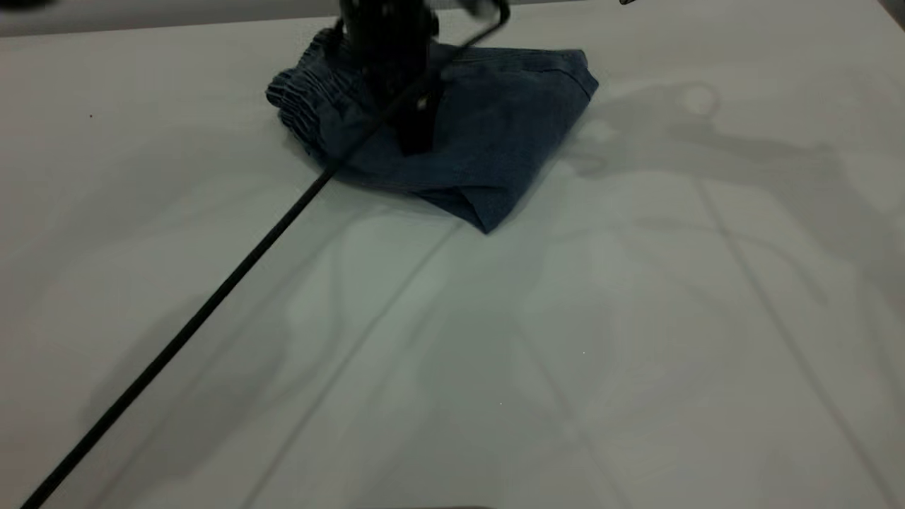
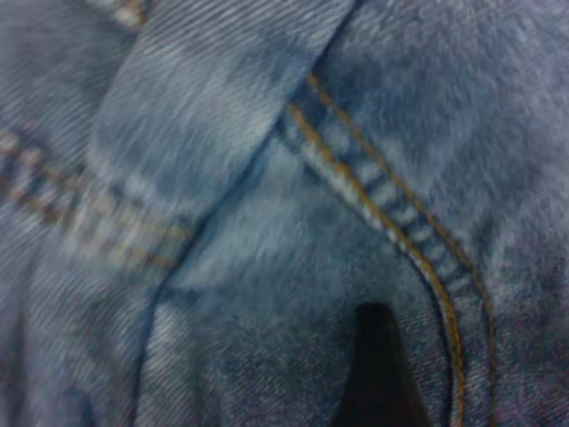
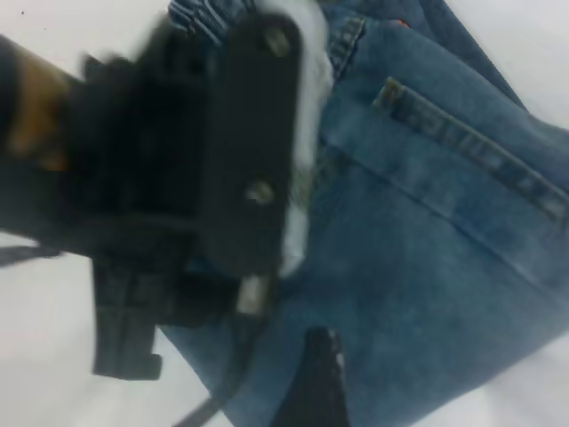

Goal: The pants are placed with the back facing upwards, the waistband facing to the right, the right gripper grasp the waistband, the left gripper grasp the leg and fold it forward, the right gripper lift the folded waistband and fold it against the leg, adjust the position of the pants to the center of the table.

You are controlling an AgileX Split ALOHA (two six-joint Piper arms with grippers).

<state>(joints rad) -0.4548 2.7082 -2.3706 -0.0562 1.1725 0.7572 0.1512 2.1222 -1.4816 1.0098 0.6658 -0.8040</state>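
Note:
The pants (image 1: 488, 134) lie folded into a compact blue denim bundle at the far middle of the white table (image 1: 495, 367). Their gathered waistband (image 1: 300, 99) bunches at the bundle's left end. The leg with the print is hidden. My left gripper (image 1: 416, 138) comes straight down onto the top of the bundle and touches the cloth. Its wrist view is filled with denim (image 2: 267, 222) and orange-stitched seams. My right gripper (image 3: 373, 387) hovers high over the pants (image 3: 427, 222) beside the left arm, and it is out of the exterior view. The waistband (image 3: 200, 11) shows behind the left arm.
A black cable (image 1: 212, 304) runs from the left gripper diagonally across the table to the near left corner. Arm shadows fall on the table right of the pants. Bare white tabletop spreads in front of the bundle and to both sides.

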